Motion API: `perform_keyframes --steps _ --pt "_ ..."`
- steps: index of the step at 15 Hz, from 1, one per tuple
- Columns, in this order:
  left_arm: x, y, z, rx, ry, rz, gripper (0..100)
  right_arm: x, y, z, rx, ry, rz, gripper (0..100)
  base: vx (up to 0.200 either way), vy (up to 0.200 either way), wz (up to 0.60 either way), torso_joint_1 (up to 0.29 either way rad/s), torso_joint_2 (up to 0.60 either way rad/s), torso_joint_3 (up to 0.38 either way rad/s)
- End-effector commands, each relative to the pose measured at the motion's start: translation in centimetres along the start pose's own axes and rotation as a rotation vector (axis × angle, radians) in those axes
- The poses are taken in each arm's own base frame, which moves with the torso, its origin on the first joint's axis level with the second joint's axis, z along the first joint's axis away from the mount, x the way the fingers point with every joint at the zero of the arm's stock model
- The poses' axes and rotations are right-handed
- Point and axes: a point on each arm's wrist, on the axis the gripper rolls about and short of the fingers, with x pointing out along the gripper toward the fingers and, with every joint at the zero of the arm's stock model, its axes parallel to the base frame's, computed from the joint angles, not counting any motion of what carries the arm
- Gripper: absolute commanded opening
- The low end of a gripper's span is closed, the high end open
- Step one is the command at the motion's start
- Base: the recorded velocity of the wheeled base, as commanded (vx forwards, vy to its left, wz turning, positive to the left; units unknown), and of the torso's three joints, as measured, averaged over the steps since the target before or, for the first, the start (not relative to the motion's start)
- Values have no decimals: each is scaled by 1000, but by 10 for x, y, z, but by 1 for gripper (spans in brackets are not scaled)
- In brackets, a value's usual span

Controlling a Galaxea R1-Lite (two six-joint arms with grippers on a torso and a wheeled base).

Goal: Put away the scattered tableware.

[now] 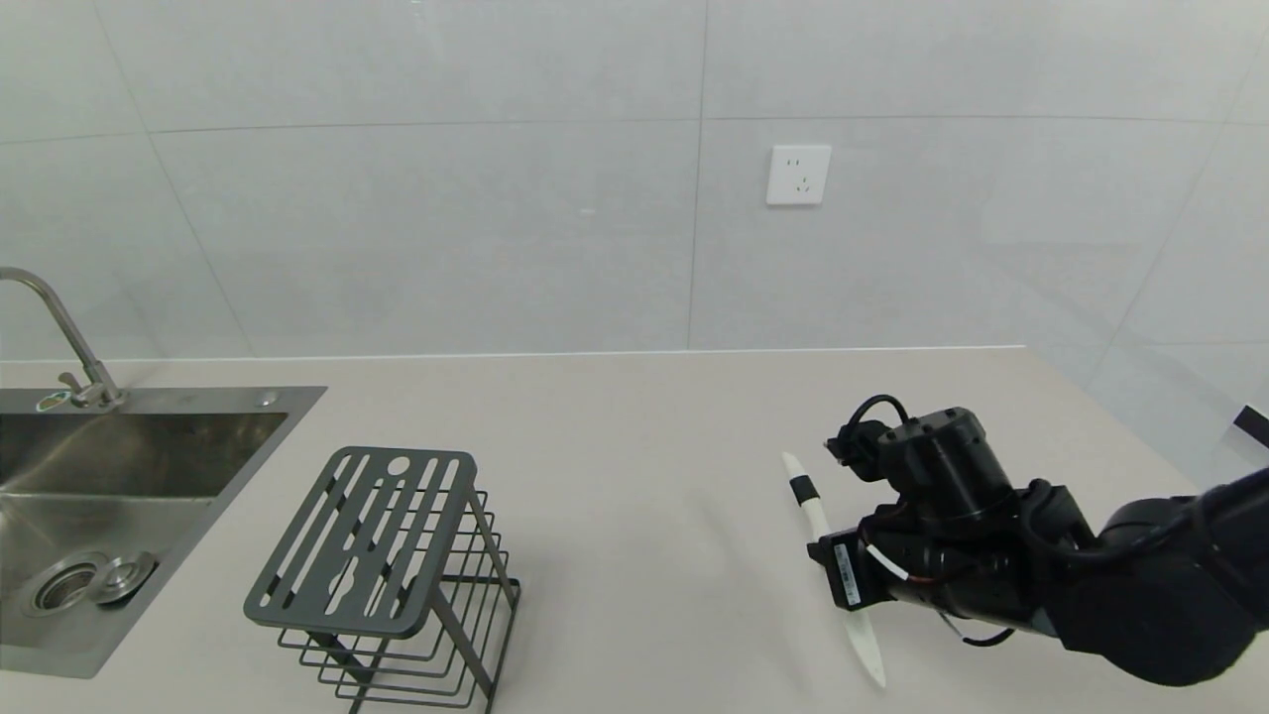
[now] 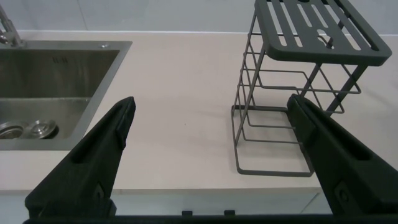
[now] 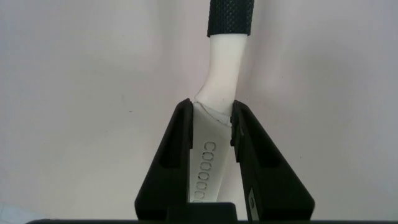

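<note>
A white knife (image 1: 815, 513) with a black band on its handle hangs lengthwise above the right side of the counter. My right gripper (image 1: 839, 555) is shut on it. In the right wrist view the two fingers (image 3: 180, 134) pinch the knife (image 3: 224, 62) where the blade meets the handle. A dark slotted knife rack (image 1: 377, 535) stands at the counter's front left. My left gripper (image 2: 210, 106) hangs open, in front of the counter's front edge, well above the height of its top.
A steel sink (image 1: 288, 399) with a faucet (image 1: 59, 327) and drain (image 1: 94, 580) fills the left end. A wall outlet (image 1: 798, 175) sits on the tiled wall behind. Bare counter (image 1: 634, 466) stretches between the rack and the knife.
</note>
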Motion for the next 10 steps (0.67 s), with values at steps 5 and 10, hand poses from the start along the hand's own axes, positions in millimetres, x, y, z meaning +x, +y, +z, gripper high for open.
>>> perform_keyframes --steps 5,10 --pt "0 0 0 0 1 -2 100 -26 -3 11 -127 -231 153 0 0 0 0 0 0 0" --pt "0 0 0 8 1 -10 100 -21 -33 11 -349 -426 338 0 0 0 0 0 0 0"
